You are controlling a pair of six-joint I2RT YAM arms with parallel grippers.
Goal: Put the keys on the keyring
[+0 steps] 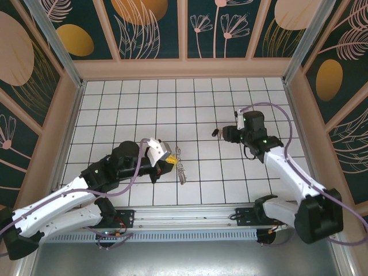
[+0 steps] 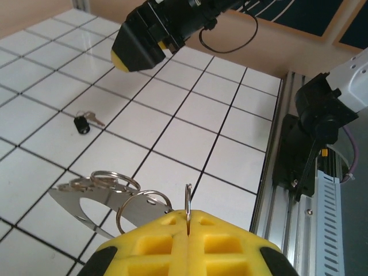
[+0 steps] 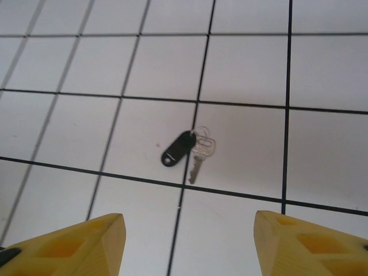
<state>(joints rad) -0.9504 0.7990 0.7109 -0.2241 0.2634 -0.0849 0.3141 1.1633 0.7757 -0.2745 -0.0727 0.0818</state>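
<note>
White tiles (image 3: pixel 69 63) lie under your arms. Your left gripper (image 2: pixel 188 217) is clamped on one ring of the keyring (image 2: pixel 115 183). Your right gripper (image 3: pixel 187 224) hangs with its jaws spread above the keys (image 3: pixel 188 150), which lie flat on a tile.

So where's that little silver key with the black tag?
In the right wrist view the key lies on the white-tiled table, on the right side, ahead of the open right gripper, apart from the silvery ring chain pinched by the left gripper.

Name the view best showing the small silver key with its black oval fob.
Right wrist: silver key with black fob lies close, sharp, unobstructed. Left wrist shows it small, distant; overhead, too small to tell.
</note>
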